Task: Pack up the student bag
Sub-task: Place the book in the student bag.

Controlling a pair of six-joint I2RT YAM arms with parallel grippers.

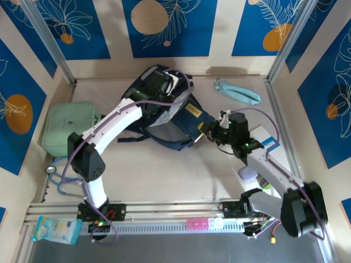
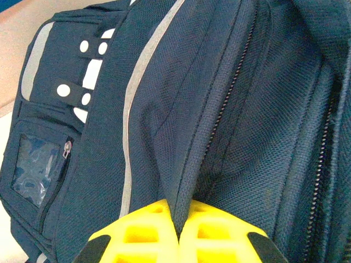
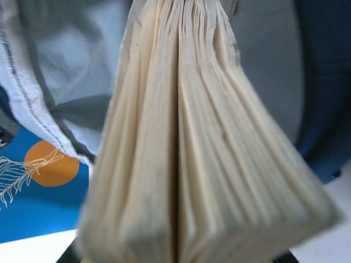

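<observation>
While left gripper pinches student bag, book (fanned) at mouth

The student bag is navy weave, pale grey stripe, white-dotted straps; zip case mint green; book cream-paged.

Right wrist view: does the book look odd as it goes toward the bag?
Yes. The book in the right gripper is splayed, its pages fanned into two bunches rather than closed flat, so it could snag at the student bag mouth. The left gripper pinches a fold of bag fabric.
</observation>
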